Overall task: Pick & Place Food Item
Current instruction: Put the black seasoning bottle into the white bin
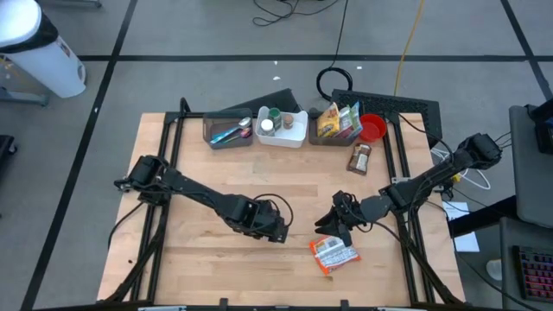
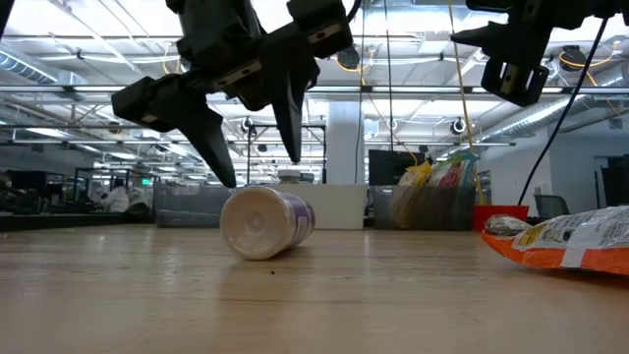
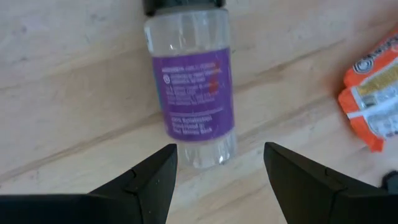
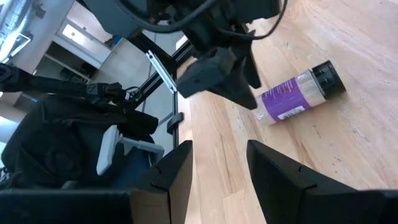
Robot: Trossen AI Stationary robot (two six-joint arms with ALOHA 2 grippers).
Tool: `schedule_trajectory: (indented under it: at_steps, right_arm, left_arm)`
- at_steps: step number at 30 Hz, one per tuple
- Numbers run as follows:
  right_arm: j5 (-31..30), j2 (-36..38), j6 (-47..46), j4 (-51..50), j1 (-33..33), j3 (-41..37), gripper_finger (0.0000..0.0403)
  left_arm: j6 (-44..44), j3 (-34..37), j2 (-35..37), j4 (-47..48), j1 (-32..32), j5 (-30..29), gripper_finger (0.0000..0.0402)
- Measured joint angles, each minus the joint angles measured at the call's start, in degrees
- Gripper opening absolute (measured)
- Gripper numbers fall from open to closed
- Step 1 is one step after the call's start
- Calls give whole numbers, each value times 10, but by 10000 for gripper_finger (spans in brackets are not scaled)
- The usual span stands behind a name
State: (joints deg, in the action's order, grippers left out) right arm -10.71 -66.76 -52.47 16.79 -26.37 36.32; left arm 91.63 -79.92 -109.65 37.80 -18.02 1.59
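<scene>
Hovering over the clear plastic bottle with a purple label and black cap (image 3: 189, 87), the left gripper (image 3: 219, 171) has its fingers spread and empty, the bottle's base just ahead of them. The bottle lies on its side on the bare wooden table (image 1: 190, 268), well apart from the orange snack packet (image 1: 333, 254). The step looks like the approach before a pick; next the fingers should drop astride the bottle and close. The right gripper (image 1: 332, 223) waits beside the packet, parted and holding nothing.
</scene>
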Motion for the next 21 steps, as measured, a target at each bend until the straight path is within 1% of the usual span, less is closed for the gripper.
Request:
schedule_trajectory:
  at_steps: [5, 14, 21]
  right_arm:
    - [-1, 0, -2, 0, 0, 0, 144]
    - [-1, 0, -4, 5, 0, 0, 144]
    - [0, 0, -4, 5, 0, 0, 144]
  left_arm:
    - [4, 0, -5, -6, 0, -9, 246]
    - [11, -1, -44, -22, -1, 40, 246]
    - [32, -1, -48, -17, -2, 27, 246]
